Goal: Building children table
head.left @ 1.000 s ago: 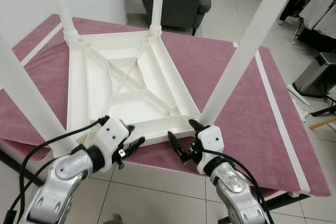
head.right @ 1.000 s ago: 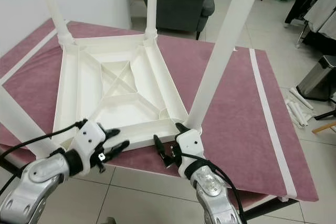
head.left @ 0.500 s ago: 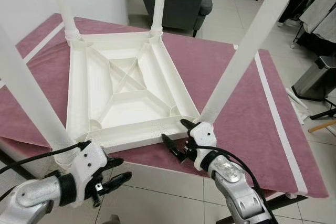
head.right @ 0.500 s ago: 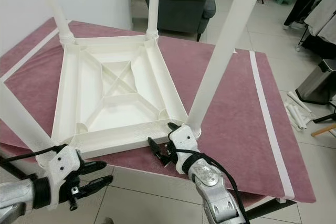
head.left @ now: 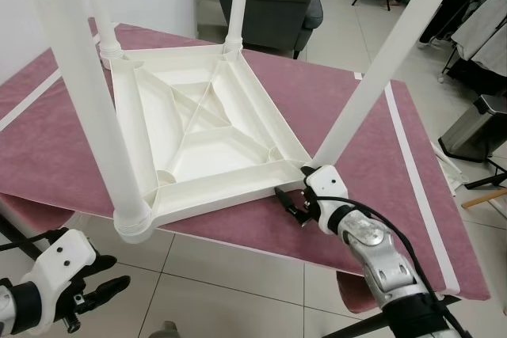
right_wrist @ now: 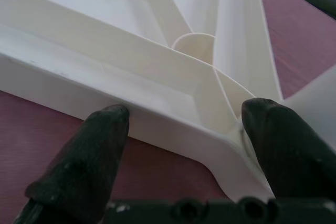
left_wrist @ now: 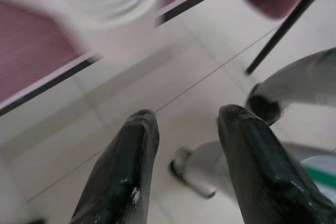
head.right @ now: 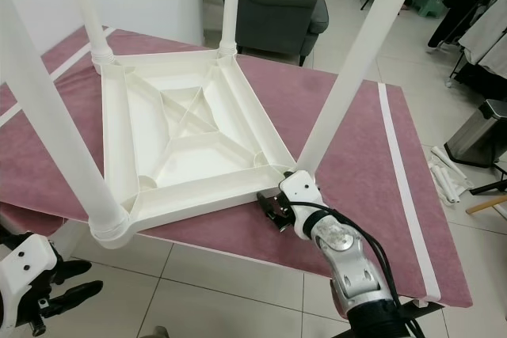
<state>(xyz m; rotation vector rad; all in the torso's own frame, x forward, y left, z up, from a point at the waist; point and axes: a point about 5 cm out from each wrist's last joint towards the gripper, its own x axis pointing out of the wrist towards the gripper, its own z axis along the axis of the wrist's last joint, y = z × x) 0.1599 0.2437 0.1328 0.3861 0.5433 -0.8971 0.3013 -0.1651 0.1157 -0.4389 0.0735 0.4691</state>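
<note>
The white plastic children's table (head.left: 198, 128), upside down with legs up on the maroon-covered table (head.left: 372, 164), looks light, stiff and slick (best gripped by its ribbed rim), where the right gripper (head.left: 295, 205) fingers spread unclenched, the left gripper (head.left: 95, 297) released below.

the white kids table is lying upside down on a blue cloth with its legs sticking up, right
Not quite: the cloth is dark pink, not blue, as the right eye view shows. The rest holds: the white table lies upside down on it, legs sticking up.
</note>
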